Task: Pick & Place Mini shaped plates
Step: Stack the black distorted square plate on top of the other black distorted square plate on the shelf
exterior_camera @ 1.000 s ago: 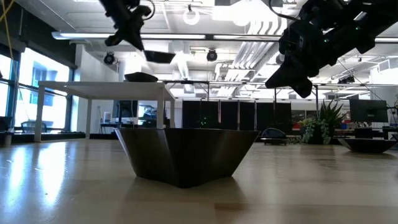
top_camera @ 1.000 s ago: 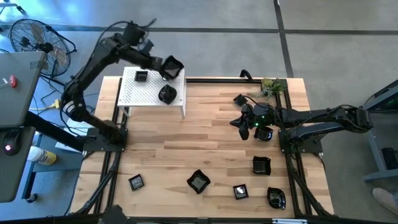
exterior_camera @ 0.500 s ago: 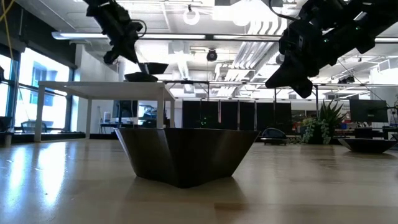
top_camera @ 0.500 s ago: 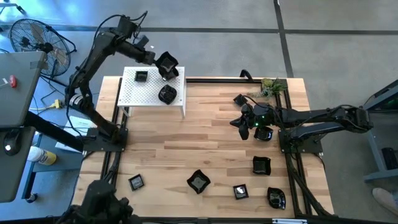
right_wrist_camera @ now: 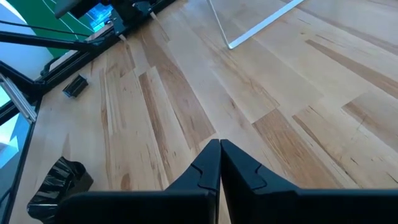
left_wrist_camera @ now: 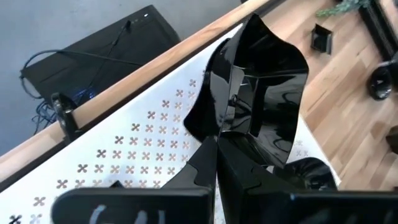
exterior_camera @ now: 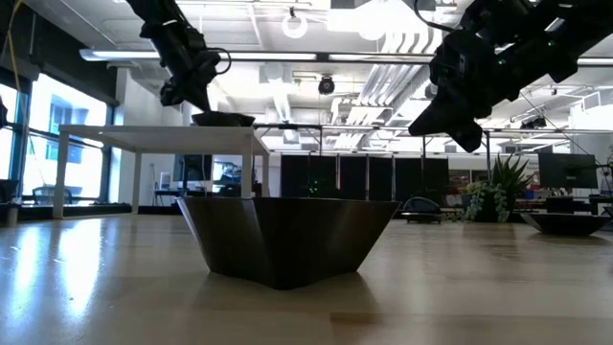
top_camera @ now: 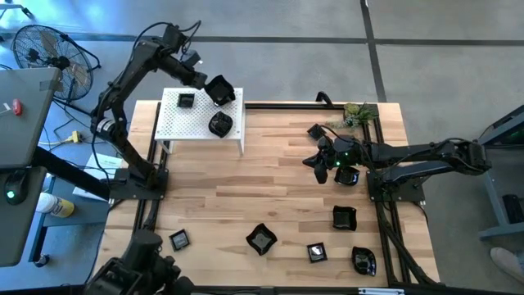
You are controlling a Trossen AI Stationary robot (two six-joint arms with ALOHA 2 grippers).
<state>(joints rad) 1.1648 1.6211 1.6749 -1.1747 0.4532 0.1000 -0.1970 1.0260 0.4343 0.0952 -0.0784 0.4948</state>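
Note:
My left gripper (top_camera: 211, 84) is shut on an angular glossy black mini plate (left_wrist_camera: 261, 87), just above the far right corner of the white perforated stand (top_camera: 196, 123). A small square plate (top_camera: 186, 100) and a round one (top_camera: 219, 124) rest on the stand's top. Several more black plates lie on the wooden table, among them an angular one (top_camera: 261, 238) near the front edge, which looms large in the low view (exterior_camera: 287, 240). My right gripper (top_camera: 313, 161) is shut and holds nothing, hovering over the table at the right near another plate (top_camera: 348, 175). My left gripper pinches the plate's rim (left_wrist_camera: 217, 134) between its two fingers, at the side nearest the wrist. The fingers (left_wrist_camera: 205, 163) slant down from the far left. The plate juts out beyond them, tilted, low over the stand; whether it touches the stand's top I cannot tell.
A green plant sprig (top_camera: 358, 113) lies at the far right corner. A black frame edges the table. A fan (top_camera: 41, 49) and a laptop (top_camera: 20, 106) stand off the left side. A dark shape (top_camera: 139, 266) shows at the near left edge.
My left gripper has come down toward the stand's top with the plate and rolled a little. The plate, once well above the stand, now hangs low over its far right corner. A dark shape has come in at the near left edge.

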